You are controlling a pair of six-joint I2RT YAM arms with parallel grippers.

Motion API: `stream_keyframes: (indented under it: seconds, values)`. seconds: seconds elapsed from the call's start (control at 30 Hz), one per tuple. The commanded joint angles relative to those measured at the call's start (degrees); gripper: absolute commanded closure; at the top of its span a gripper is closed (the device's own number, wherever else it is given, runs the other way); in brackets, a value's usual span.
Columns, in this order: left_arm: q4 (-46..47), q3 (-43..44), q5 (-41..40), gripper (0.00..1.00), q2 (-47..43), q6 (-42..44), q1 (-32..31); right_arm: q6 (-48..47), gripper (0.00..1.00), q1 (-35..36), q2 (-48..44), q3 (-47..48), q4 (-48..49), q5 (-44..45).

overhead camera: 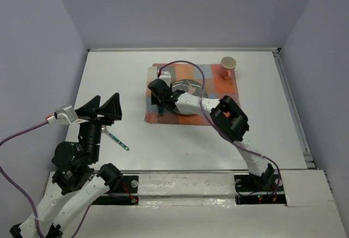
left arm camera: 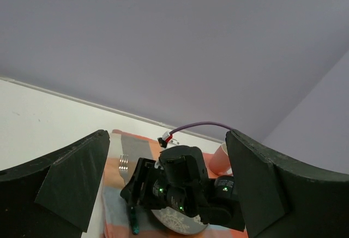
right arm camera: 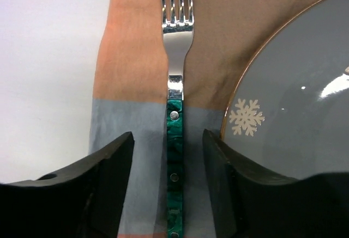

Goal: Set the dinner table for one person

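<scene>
The white dinner table (overhead camera: 109, 74) carries an orange-and-blue checkered cloth (overhead camera: 218, 88) at mid-back. On the cloth lie a grey snowflake plate (right arm camera: 294, 113) and a green-handled fork (right arm camera: 174, 140) to its left. My right gripper (right arm camera: 168, 140) is open, low over the fork, one finger on each side of the handle without touching it; it also shows in the top view (overhead camera: 158, 97). My left gripper (overhead camera: 107, 99) is open and empty, raised over the table's left part. The left wrist view shows the fork's tines (left arm camera: 124, 163).
A pink cup (overhead camera: 228, 63) stands at the cloth's back right corner. A second green-handled utensil (overhead camera: 118, 140) lies on the bare table just right of my left arm. The table's back and right edges meet the enclosure walls.
</scene>
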Motion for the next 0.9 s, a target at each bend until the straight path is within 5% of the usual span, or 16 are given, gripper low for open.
stream_keyframes:
  seconds: [0.0, 0.2, 0.57, 0.87]
  values:
    - [3.6, -0.5, -0.6, 0.01, 0.9, 1.4, 0.1, -1.7, 0.38, 0.3, -3.2, 1.1, 1.9, -1.4]
    - [3.6, -0.3, -2.7, 0.01, 0.7, 2.2, 0.9, -13.0, 0.37, 5.5, -7.7, -2.3, 6.2, -7.7]
    - [4.3, -0.6, -4.0, 0.01, 1.3, 3.7, 3.0, -27.7, 0.33, 18.4, 1.0, 4.5, 8.4, -30.9]
    - [4.0, -0.4, -1.2, 0.01, 1.9, 3.1, 5.5, -29.0, 0.35, 20.2, 5.3, 5.4, 8.1, -28.4]
